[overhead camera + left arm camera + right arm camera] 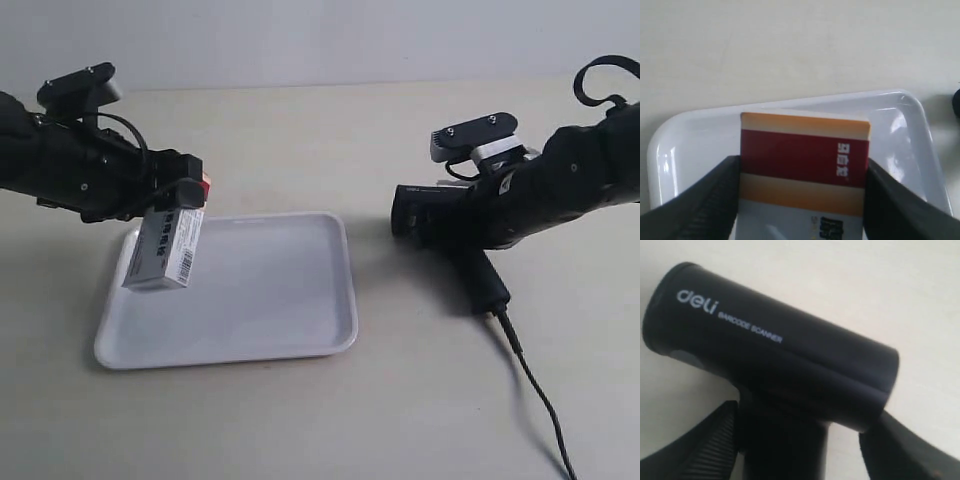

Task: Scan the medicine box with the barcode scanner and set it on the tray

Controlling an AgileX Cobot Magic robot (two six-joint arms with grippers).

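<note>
My left gripper [802,163] is shut on the medicine box [805,157], one finger on each side of its dark red and tan end. In the exterior view the left gripper [182,193] holds the box [165,250] hanging above the left part of the white tray [270,300], barcode side toward the camera. The black barcode scanner [428,214] lies on the table right of the tray, head toward the tray. My right gripper [805,416] straddles the scanner [775,350] at its handle; one finger [715,440] is against it, and table shows before the other finger [902,447].
The scanner's black cable [535,385] runs from the handle's end across the table toward the front right edge. The tray's rim [910,107] lies under the held box in the left wrist view. Bare beige table surrounds the tray.
</note>
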